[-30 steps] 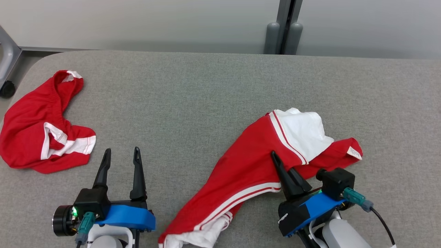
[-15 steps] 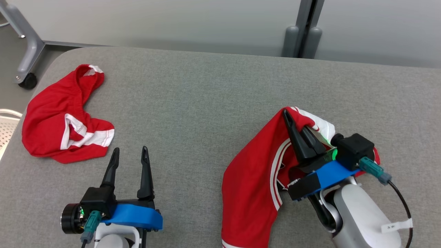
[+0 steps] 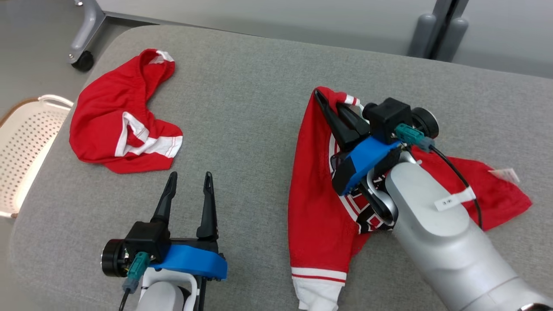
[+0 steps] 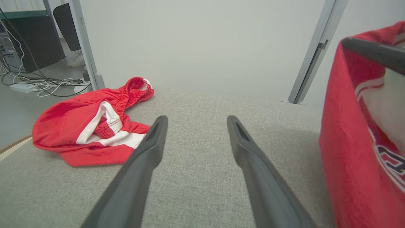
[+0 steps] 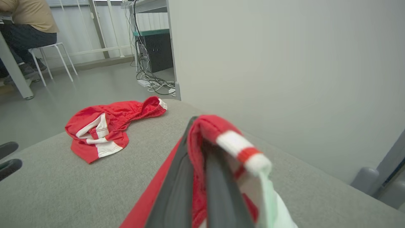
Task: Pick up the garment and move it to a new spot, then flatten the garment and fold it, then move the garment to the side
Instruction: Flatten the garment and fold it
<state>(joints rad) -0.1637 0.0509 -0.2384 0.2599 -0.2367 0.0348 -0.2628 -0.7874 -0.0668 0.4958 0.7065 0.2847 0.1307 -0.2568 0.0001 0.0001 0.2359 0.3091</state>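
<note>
The garment [image 3: 311,207] is a red jersey with white striped trim. My right gripper [image 3: 330,101] is shut on a bunched edge of it near a striped cuff and holds that part above the table. From there the cloth hangs down toward me, and another part [image 3: 497,190] lies on the table to the right. In the right wrist view the red cloth and cuff [image 5: 221,136] sit pinched in my right gripper [image 5: 199,139]. My left gripper [image 3: 190,176] stands open and empty over bare table at the lower left. In the left wrist view it [image 4: 196,122] has the garment [image 4: 345,142] hanging to its right.
Crumpled red and white shorts [image 3: 116,125] lie at the far left of the grey padded table [image 3: 250,86]. A white perforated basket [image 3: 26,151] stands beside the table's left edge. A frame leg on a caster [image 3: 84,56] stands beyond the far left corner. A person [image 5: 25,19] sits farther back.
My right gripper has risen and moved away from me with the garment, pulling it up off the table. The head camera has shifted. The left gripper has stayed open and still.
</note>
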